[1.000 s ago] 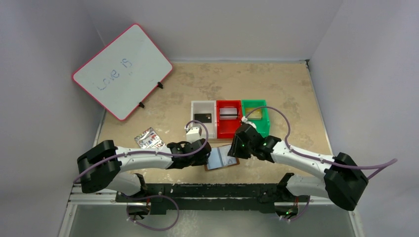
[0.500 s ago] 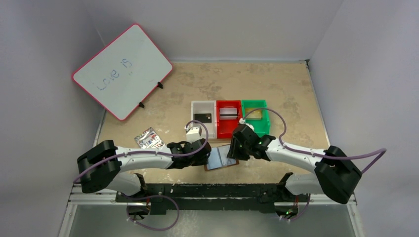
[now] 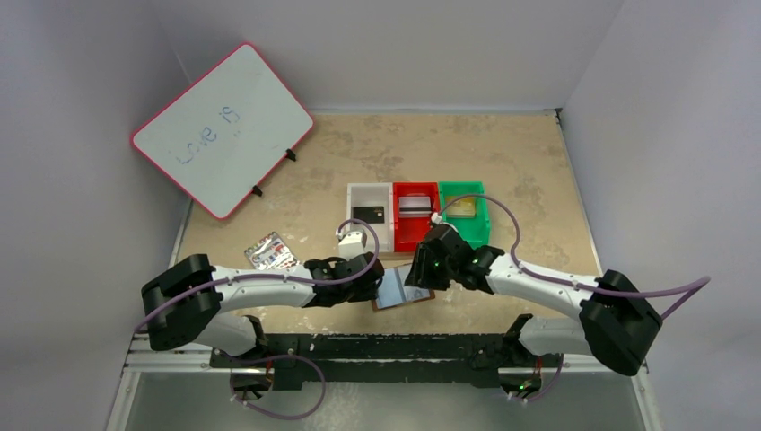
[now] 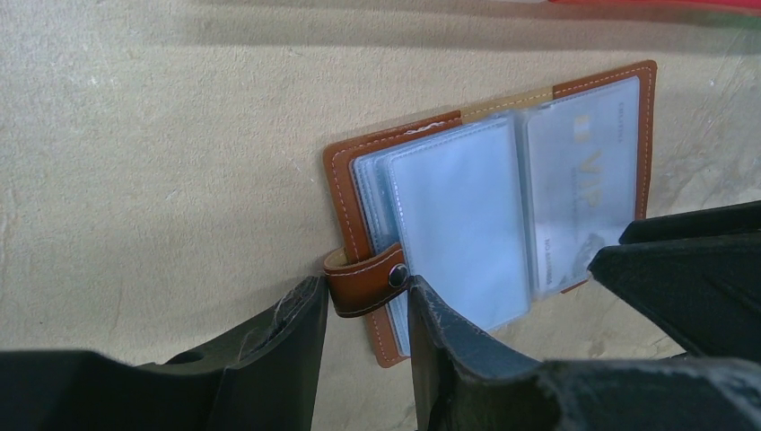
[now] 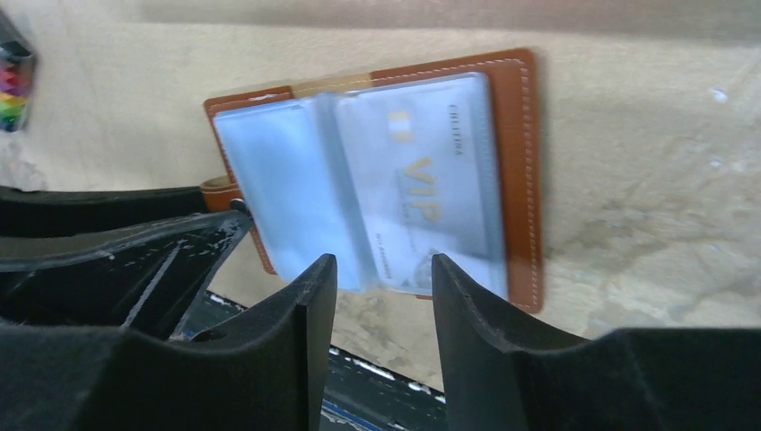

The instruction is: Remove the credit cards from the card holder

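Right pincer (image 5: 381,265), jaws now wider apart, has edged over the open card holder (image 5: 516,135) at the surface's (image 3: 520,180) near edge; left pincer (image 4: 363,287) clamps its snap tab (image 4: 368,280). Next, likely: pinch the sleeved VIP card (image 5: 422,180).

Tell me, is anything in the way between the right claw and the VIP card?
Only the clear sleeve covering the VIP card. The right gripper hangs open above the card holder, with nothing else between them.
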`<state>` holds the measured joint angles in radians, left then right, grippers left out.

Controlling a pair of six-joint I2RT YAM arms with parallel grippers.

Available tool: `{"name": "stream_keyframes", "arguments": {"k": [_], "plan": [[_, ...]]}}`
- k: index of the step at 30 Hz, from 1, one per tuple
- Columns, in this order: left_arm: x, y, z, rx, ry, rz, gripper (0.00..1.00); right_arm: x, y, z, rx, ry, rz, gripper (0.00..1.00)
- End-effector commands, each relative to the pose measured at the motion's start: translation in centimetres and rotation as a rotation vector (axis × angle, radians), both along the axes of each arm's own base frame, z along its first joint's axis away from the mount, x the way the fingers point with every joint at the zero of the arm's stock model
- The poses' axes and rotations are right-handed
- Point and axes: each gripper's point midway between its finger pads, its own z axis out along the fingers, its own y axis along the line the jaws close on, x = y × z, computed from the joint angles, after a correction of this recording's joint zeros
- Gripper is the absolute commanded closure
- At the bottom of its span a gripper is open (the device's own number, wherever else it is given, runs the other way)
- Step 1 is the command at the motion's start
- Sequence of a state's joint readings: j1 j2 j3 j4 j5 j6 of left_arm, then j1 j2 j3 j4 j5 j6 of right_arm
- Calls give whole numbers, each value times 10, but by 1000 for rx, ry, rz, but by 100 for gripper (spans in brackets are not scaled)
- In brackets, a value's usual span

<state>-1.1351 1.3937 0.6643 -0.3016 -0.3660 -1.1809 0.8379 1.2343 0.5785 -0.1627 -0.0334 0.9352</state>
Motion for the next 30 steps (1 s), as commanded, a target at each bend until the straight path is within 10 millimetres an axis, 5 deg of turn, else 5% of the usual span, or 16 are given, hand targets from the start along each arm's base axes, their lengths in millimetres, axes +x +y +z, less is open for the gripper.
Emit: {"name": "stream_keyframes", "arguments": {"k": [1, 13, 30], "plan": [[5, -13, 13, -31, -30, -24, 63, 3, -24, 6, -112, 6, -90, 53], [5, -14, 12, -30, -29, -25, 63, 0, -18, -23, -122, 33, -41, 54], [5, -15, 11, -30, -27, -25, 63, 6, 21, 13, 98, -39, 43, 54]]}}
